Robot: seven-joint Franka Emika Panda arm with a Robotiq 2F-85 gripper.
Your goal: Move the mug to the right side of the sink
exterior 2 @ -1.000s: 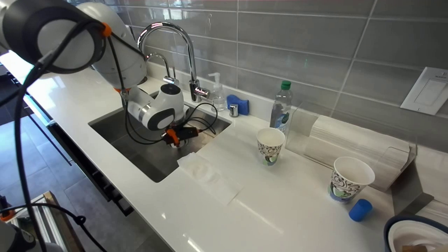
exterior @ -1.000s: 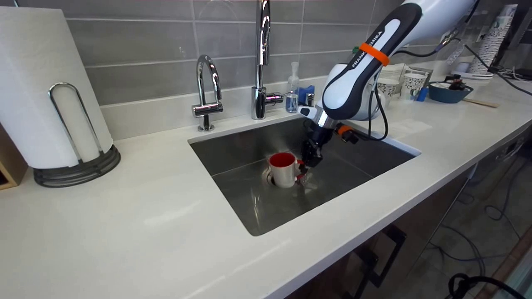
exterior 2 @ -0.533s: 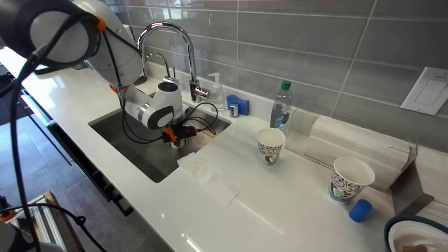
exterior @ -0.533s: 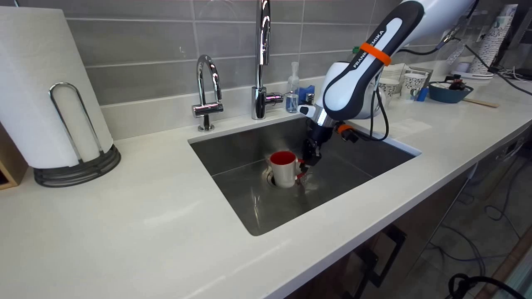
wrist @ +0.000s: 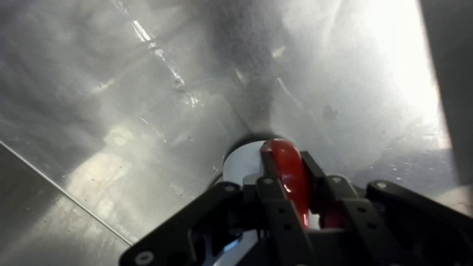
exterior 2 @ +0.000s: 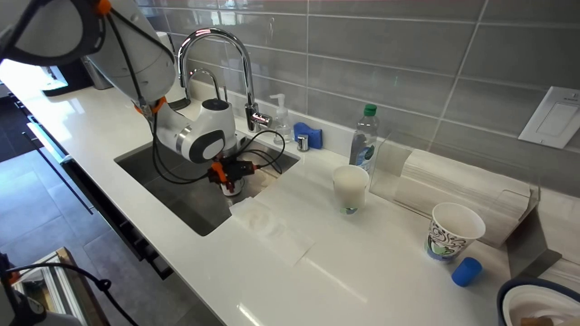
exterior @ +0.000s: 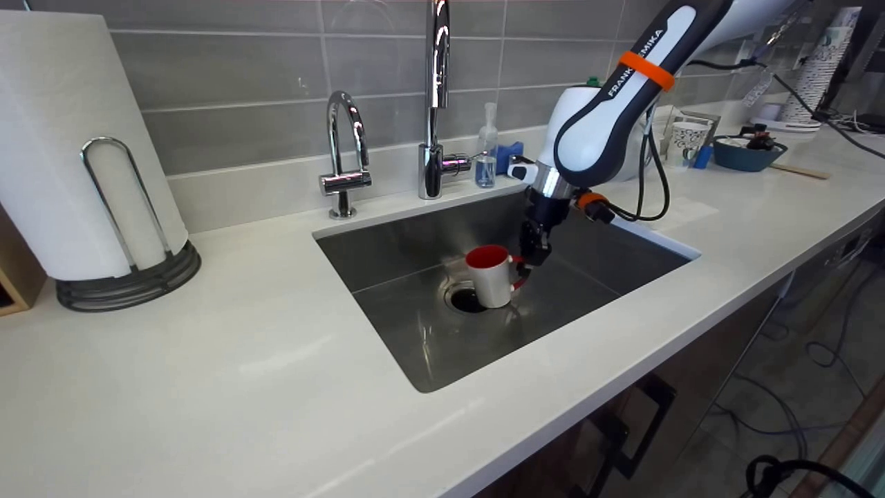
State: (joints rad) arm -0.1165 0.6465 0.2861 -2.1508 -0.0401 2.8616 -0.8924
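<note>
One mug (exterior: 489, 283), one sink (exterior: 442, 353), one drain (exterior: 464, 299), two faucets (exterior: 343, 182)

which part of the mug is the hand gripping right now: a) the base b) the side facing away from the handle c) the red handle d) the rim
c, because in the wrist view the red handle of the mug sits pinched between the black fingers of the hand.
</note>
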